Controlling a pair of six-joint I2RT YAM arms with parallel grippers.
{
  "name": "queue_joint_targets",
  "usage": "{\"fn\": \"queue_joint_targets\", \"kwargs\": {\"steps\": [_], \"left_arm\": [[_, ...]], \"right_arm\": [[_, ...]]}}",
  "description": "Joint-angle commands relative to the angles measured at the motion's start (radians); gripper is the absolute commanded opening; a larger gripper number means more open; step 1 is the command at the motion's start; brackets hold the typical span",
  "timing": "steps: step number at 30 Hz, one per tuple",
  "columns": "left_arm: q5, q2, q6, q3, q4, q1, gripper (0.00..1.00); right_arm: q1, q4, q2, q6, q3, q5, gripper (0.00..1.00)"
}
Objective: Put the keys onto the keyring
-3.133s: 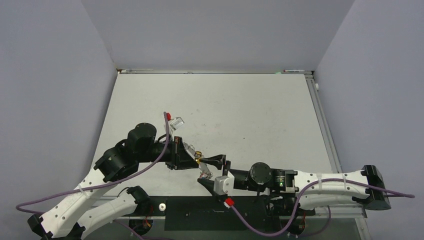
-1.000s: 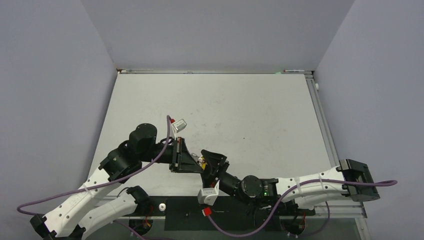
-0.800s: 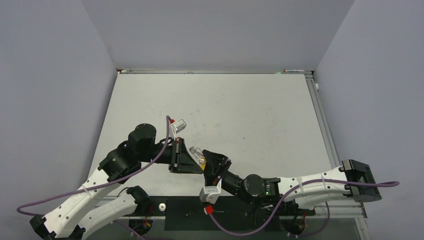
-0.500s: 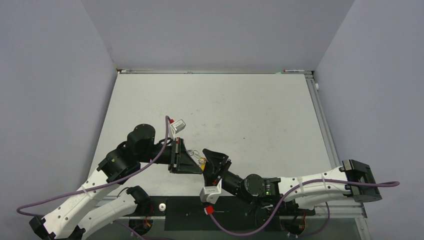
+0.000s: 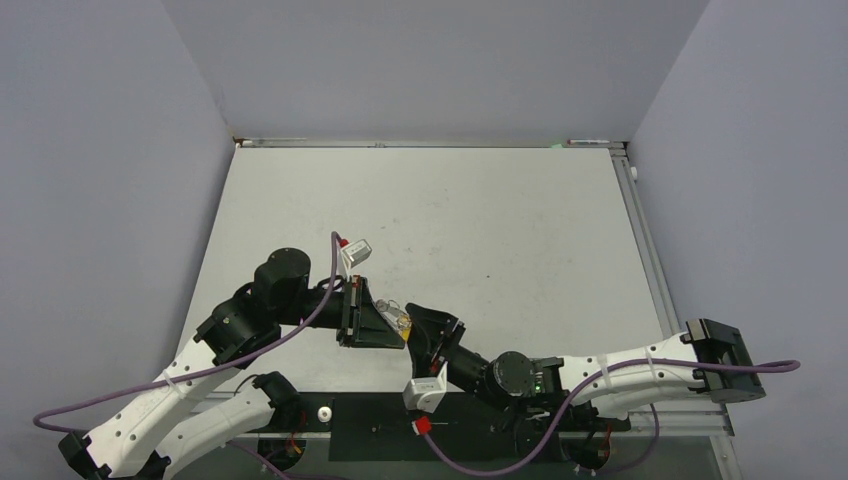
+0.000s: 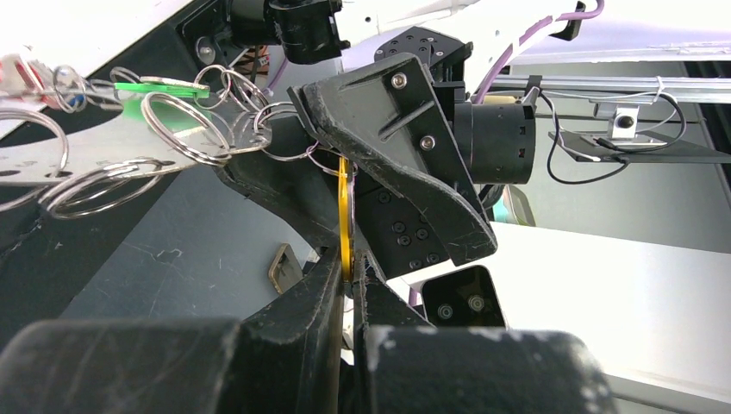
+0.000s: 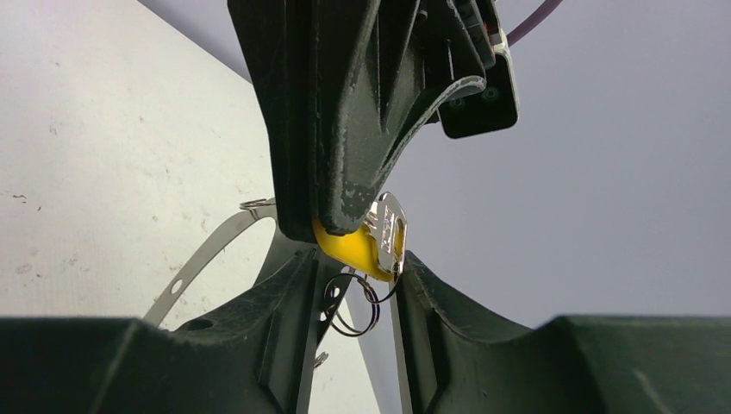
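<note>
At the centre of the right wrist view, the yellow-tagged key [image 7: 358, 246], likely light and slick, is pinched by its tag in the left gripper [image 7: 343, 226], probably the best hold. The keyring [image 7: 194, 259] arcs lower left. The right gripper [image 7: 353, 297], slightly parted, grip unclear, sits lower in the top view than half a second ago.

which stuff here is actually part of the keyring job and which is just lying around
Part of the job:
yellow-tagged key, pinched in the left claw
green tag
keyring
right claw, up against the yellow tag

Just lying about:
white knob on the near rail
purple cable
</note>
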Motion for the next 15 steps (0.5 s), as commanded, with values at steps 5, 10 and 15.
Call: {"fn": "queue_joint_targets", "kwargs": {"steps": [5, 10, 15], "left_arm": [[0.018, -0.002, 0.006, 0.026, 0.069, -0.004, 0.00], [0.012, -0.003, 0.004, 0.027, 0.073, -0.002, 0.00], [-0.001, -0.008, -0.006, 0.026, 0.074, 0.005, 0.10]], "right_arm": [[0.014, 0.058, -0.013, 0.001, -0.001, 0.010, 0.21], [0.016, -0.040, -0.018, 0.041, 0.032, 0.012, 0.12], [0.025, -0.090, -0.033, 0.087, 0.047, 0.024, 0.10]]}}
